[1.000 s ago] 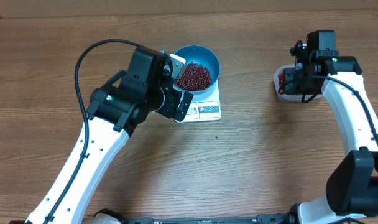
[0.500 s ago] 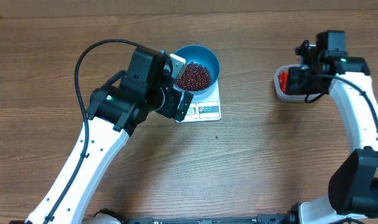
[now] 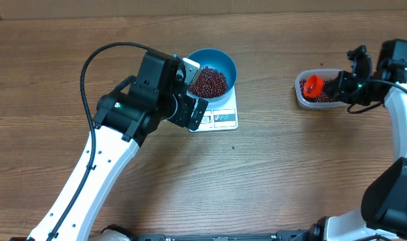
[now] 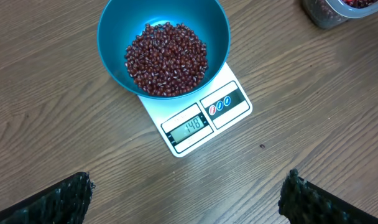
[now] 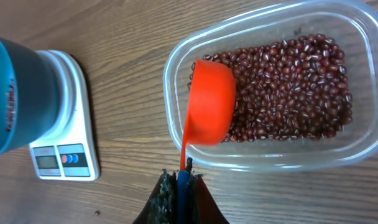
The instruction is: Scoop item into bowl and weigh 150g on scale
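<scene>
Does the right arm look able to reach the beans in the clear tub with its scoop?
Probably yes: the tub has no lid, and the red scoop in the right gripper sits inside its rim, over the beans.

Left of the scale (image 3: 221, 119), the left arm (image 3: 96, 167) shows white tubular links, bulky black joint housings and a looping black cable; right of it, the right arm (image 3: 399, 124) looks alike.

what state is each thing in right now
flat white scale, switched on, display lit
round blue bowl, upright on the scale, part full
dark red beans, heaped in the bowl
clear plastic tub, uncovered, partly filled
red plastic scoop, held by its handle over the tub
left gripper, open, empty
right gripper, shut on the scoop handle
</scene>
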You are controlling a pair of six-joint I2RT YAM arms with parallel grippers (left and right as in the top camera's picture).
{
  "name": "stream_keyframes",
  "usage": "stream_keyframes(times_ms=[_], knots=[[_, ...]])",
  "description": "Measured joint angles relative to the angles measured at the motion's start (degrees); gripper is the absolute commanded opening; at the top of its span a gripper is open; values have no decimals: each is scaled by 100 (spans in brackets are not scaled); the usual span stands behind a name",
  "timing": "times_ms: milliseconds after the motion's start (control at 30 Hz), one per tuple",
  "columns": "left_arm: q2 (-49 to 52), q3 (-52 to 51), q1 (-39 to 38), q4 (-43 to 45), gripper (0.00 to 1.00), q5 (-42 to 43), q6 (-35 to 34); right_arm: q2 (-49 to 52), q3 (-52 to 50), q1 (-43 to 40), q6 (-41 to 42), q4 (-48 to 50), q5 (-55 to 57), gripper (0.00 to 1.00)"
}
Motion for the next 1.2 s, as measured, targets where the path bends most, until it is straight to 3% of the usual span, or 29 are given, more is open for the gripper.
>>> stream_keyframes(times_ms=[567,800,1200], knots=[[0,0,0,0,100,0,0,-4,0,-671,-872,-551,-2017,4],[0,0,0,0,100,0,0,-302,22,90,-859,-238,-2234,3],[0,0,0,0,100,0,0,-538,225,1790,46,981,-1923,4]])
